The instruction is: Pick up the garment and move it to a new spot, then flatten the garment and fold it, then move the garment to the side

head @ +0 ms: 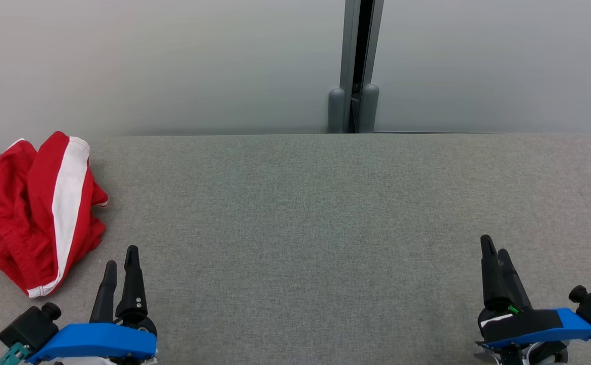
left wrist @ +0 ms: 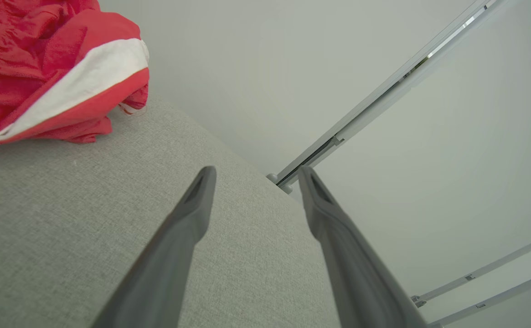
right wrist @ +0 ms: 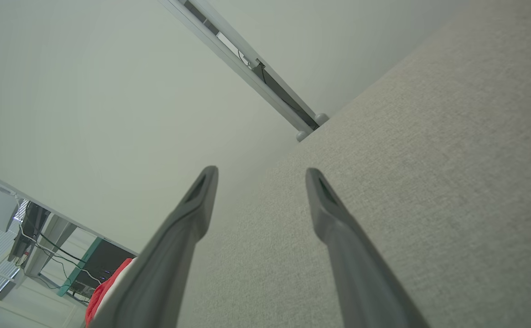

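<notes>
Garment (head: 26, 203) lies crumpled near the left gripper (head: 122, 256), right gripper (head: 494, 245) well apart, both spread, pointing forward

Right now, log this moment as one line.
stage: before pickup | garment: crumpled, left end of table, untouched | left tool: open, empty, apart from garment | right tool: open, empty

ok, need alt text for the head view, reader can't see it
A crumpled red garment with a white stripe lies at the left edge of a grey fabric table. The left gripper sits at lower left, just short of the garment, the right gripper at lower right, both empty. Behind stands a pale wall with a vertical post.
</notes>
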### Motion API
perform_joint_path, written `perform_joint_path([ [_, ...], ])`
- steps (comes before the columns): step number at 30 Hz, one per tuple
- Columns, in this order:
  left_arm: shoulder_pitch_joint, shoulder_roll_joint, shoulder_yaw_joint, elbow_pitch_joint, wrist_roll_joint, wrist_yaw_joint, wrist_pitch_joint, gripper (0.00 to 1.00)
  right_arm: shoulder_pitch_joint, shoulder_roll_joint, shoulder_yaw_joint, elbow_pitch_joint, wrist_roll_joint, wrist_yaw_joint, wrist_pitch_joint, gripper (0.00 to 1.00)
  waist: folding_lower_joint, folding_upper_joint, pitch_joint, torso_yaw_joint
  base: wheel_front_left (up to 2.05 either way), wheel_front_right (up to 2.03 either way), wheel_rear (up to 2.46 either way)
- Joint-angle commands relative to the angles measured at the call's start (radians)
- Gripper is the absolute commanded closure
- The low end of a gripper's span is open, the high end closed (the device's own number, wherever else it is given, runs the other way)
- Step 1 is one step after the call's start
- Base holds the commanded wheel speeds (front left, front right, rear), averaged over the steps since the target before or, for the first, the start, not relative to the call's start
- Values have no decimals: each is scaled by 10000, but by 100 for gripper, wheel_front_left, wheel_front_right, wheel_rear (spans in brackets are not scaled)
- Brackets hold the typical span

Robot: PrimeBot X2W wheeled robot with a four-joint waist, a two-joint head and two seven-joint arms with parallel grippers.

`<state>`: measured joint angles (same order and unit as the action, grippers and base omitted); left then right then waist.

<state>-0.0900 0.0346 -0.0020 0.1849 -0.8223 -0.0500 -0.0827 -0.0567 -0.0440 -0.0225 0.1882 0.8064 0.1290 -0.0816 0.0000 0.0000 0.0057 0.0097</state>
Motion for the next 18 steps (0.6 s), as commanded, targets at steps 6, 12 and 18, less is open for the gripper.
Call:
perform_joint_path([
  [6,-306,107,-133,-89,995,121,-251,0,-183,-53,105,-95,-1024,16,-263,0,0,0,0,18,0,0,0],
  [12,-328,115,-229,-34,1720,179,-430,0,-209,-56,174,-84,-1784,17,-437,0,0,0,-2,24,0,0,0],
  [18,-385,125,-340,24,2444,213,-591,0,-217,-60,227,-103,-2502,19,-603,0,0,0,15,41,0,0,0],
])
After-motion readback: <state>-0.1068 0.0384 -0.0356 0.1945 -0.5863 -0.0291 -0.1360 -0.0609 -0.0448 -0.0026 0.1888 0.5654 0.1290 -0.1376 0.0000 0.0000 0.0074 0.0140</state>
